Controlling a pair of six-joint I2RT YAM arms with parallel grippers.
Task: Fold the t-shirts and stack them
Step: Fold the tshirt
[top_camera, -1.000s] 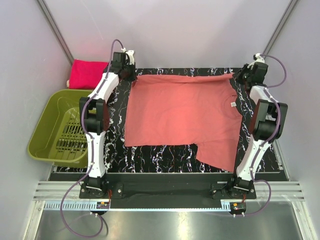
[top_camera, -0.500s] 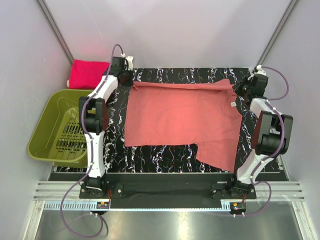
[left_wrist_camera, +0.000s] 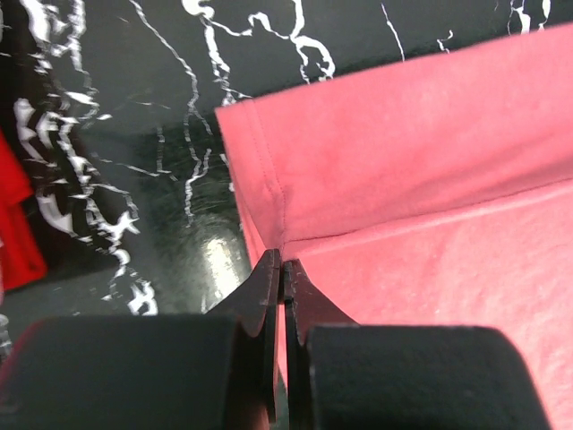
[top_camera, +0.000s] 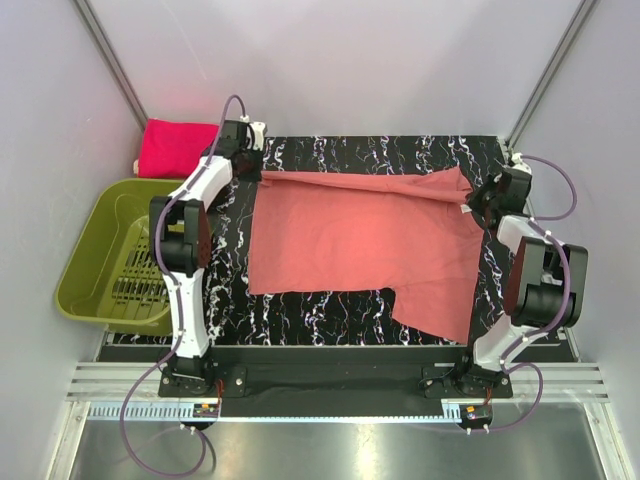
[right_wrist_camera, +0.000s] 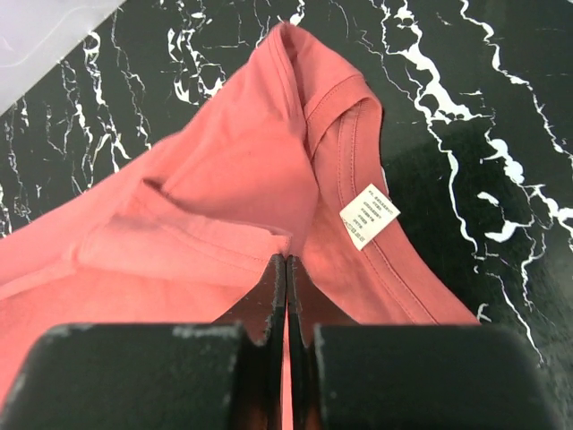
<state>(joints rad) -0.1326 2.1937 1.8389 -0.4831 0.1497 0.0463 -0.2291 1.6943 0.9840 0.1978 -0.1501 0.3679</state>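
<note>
A large salmon-coral t-shirt (top_camera: 365,240) lies spread on the black marbled table (top_camera: 330,315), its far edge turned over toward the near side in a narrow fold. My left gripper (top_camera: 262,172) is shut on the shirt's far left corner (left_wrist_camera: 269,206). My right gripper (top_camera: 478,198) is shut on the far right edge beside the collar and its white label (right_wrist_camera: 372,215). One sleeve (top_camera: 440,308) hangs toward the front right. A folded magenta-pink t-shirt (top_camera: 172,148) lies at the far left, on the table.
An olive-green plastic basket (top_camera: 115,255) stands on the left part of the table, beside the left arm. Grey walls close in the back and both sides. A metal rail runs along the near edge under the arm bases.
Both grippers have pulled the shirt's far edge toward the near side, laying a narrow fold over the shirt. The right gripper moved furthest, from the far right corner down beside the collar.
</note>
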